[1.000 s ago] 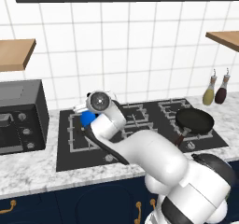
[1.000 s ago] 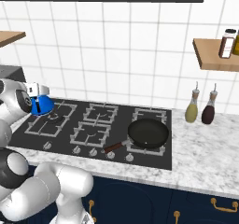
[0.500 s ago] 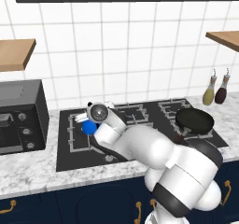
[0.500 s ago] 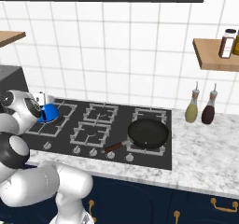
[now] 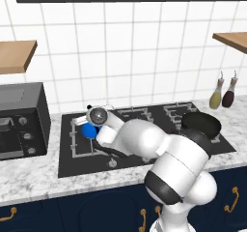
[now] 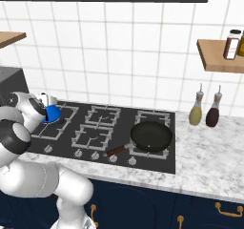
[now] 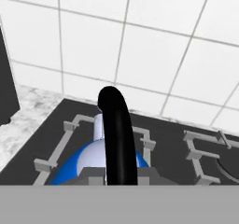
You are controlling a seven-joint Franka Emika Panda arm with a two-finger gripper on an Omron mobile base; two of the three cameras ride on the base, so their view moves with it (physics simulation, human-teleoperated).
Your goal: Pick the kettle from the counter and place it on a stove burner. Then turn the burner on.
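The kettle [image 5: 89,130] sits low over the far-left grate of the stove [image 5: 193,149], its blue dome [image 6: 51,112] just at the grate's bars, and whether it rests on them cannot be told. In the hand view its black handle [image 7: 118,139] rises upright between the two grey fingertips [image 7: 92,175], which press against it on either side, so the gripper [image 7: 120,177] is clamped on the handle. The stove burner [image 6: 53,123] under it lies at the cooktop's left end, beside the counter [image 5: 29,178] strip that separates the stove from the microwave [image 5: 21,120]. The arm's white wrist [image 5: 99,115] covers most of the kettle from the left base view, leaving only a blue patch. Well apart, on the right-hand grates, lies a black frying pan [image 6: 151,135] with its handle [image 6: 116,150] pointing toward the front knobs [image 6: 95,155]. Two bottles [image 6: 204,111] stand on the counter right of the stove, against the tiled wall [image 6: 143,56], beneath a wooden shelf [image 6: 219,56].
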